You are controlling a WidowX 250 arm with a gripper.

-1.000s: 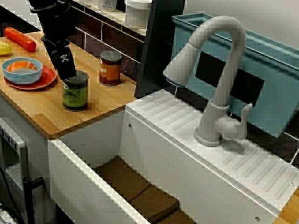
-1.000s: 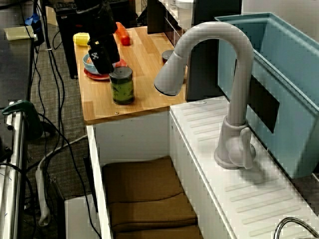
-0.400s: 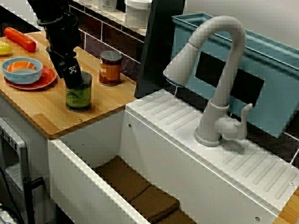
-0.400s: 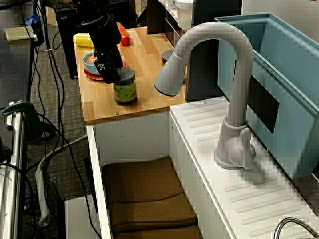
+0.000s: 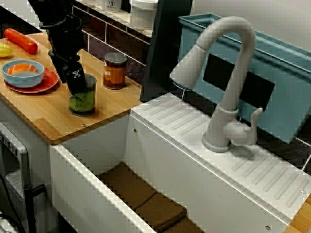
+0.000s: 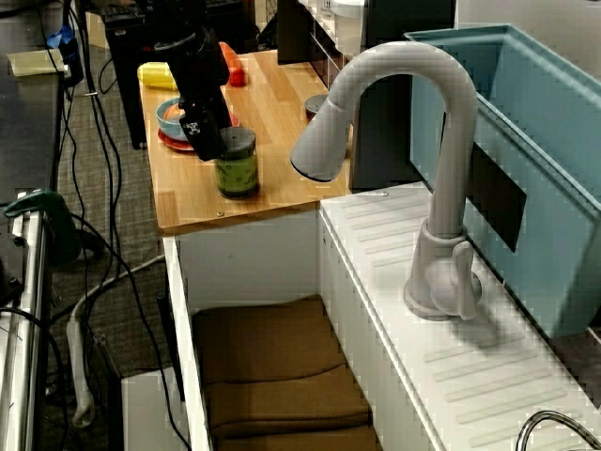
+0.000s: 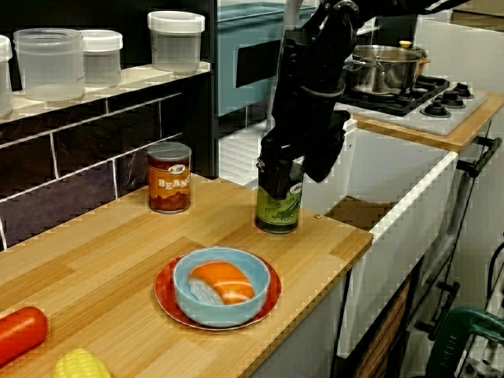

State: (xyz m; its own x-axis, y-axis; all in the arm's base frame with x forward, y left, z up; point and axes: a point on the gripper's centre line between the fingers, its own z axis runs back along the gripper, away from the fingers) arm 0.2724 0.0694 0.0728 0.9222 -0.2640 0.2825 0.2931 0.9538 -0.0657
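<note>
A green-labelled can (image 5: 81,100) stands upright near the front corner of the wooden counter (image 5: 46,114). My black gripper (image 5: 77,82) has come down beside the can's top, and its fingers are at the upper left side. In the view along the sink, one finger (image 6: 203,132) lies against the can (image 6: 237,171) on its left side. In the counter-level view the gripper (image 7: 293,169) hides the top of the can (image 7: 279,211). No view shows the fingers clamped on it.
A bean can (image 5: 114,71) stands by the tiled wall behind. A blue bowl on a red plate (image 5: 24,74), a carrot (image 5: 20,41) and corn (image 5: 4,49) lie to the left. The sink basin (image 5: 112,160) and grey faucet (image 5: 226,82) are to the right.
My gripper swung right and dropped to beside the can's upper left side. The can shifted slightly to the right. Over the last half second almost nothing moved.
</note>
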